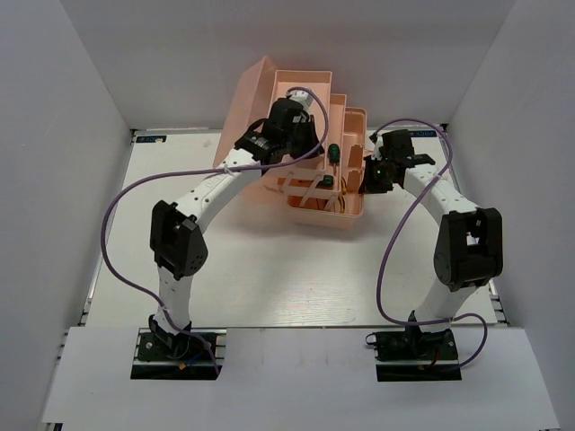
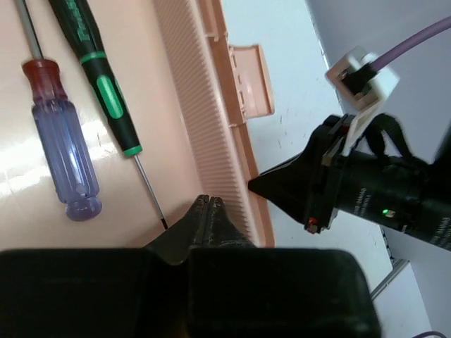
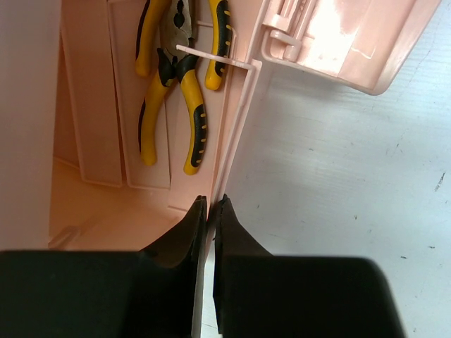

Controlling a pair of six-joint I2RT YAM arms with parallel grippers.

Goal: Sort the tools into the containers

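The salmon-pink toolbox (image 1: pixel 269 85) stands open at the back middle, its trays fanned out. My left gripper (image 2: pixel 206 201) is shut and empty, over a tray next to its ribbed wall (image 2: pixel 204 127). In that tray lie the purple-handled screwdriver (image 2: pixel 65 155) and the black-green screwdriver (image 2: pixel 106 88). My right gripper (image 3: pixel 210 202) is shut on the thin side wall of the toolbox (image 3: pixel 236 134) at its right edge. Two yellow-handled pliers (image 3: pixel 173 105) (image 3: pixel 217 35) lie in the compartment beside it. Two stubby green screwdrivers (image 1: pixel 333 153) (image 1: pixel 329 182) sit in a narrow tray.
The left arm (image 1: pixel 216 184) reaches over the toolbox from the left; the right arm (image 1: pixel 449 202) comes in from the right. A lid latch (image 2: pixel 250 81) sticks out of the tray wall. White table (image 1: pixel 287 278) lies in front, with grey walls around.
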